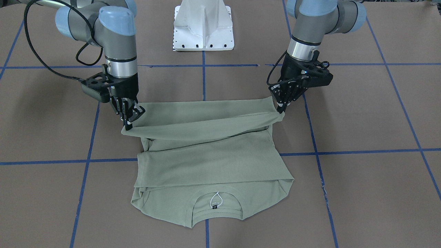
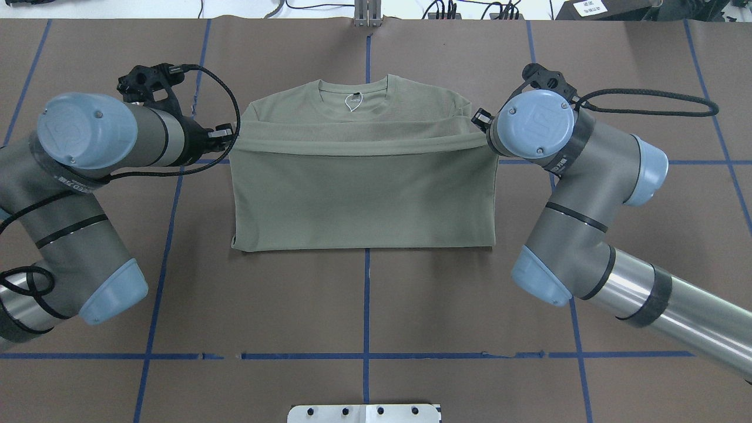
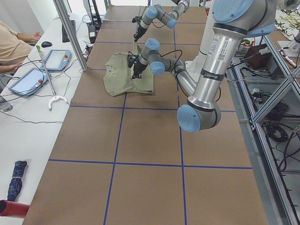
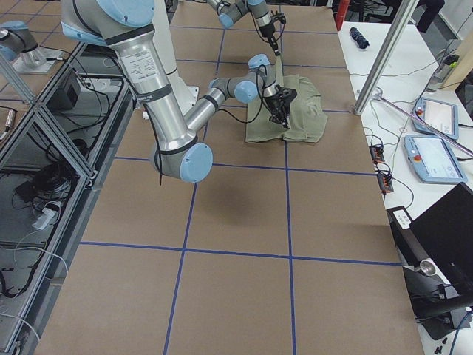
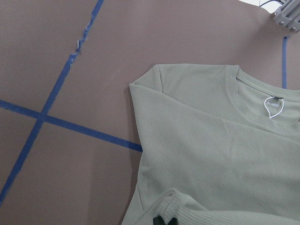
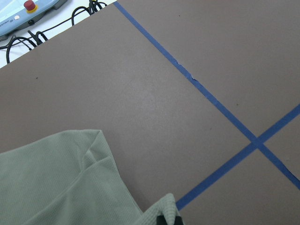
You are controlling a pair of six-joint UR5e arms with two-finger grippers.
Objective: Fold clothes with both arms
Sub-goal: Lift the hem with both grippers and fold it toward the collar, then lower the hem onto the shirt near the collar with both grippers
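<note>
Sage-green knit shirt on brown paper table, hem held up at both corners, mid-fold.
Shirt lies in front of white pedestal base, centred on it, collar on the side farthest from the base. Judged light, soft and limp: ribbed knit sags between holds, has no stiffness and is likely to crease or slide on itself. Best taken at the hem corners, both at once, edge taut. Grip now: left gripper and right gripper each pinched closed on one hem corner, off the table on the base side of the garment; the edge between them droops over the lower layers. Black neck label with white loop sits at the edge farthest from the base, well apart from both grippers.
</note>
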